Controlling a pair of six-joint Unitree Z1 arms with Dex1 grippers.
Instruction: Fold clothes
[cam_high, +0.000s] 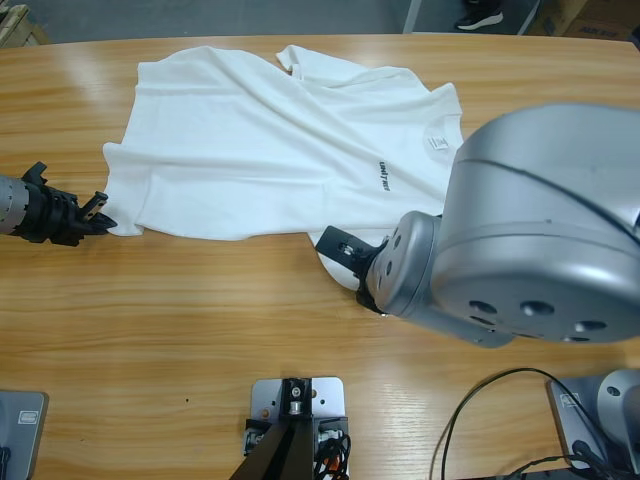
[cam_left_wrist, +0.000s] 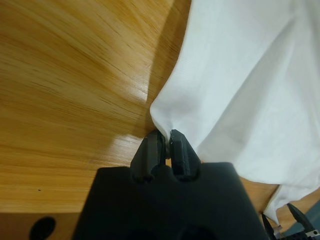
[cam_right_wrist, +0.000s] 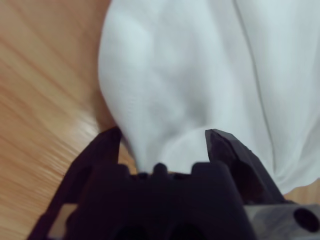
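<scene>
Big silver elbow of our right arm (cam_high: 545, 225) filled the near side, and below it our right gripper (cam_right_wrist: 165, 145) sat with jaws spread wide, white cloth bunched between them but not yet pinched. Our left gripper (cam_left_wrist: 166, 142) was clamped tight on a corner of the T-shirt (cam_high: 290, 140). From those shut jaws the shirt ran lengthwise to the right, across the table (cam_high: 200, 330), toward the right gripper at its far end, so we judged each arm had its own end.

Overhead cam; both wrist cams close on T-shirt (cam_high: 280, 150).
</scene>
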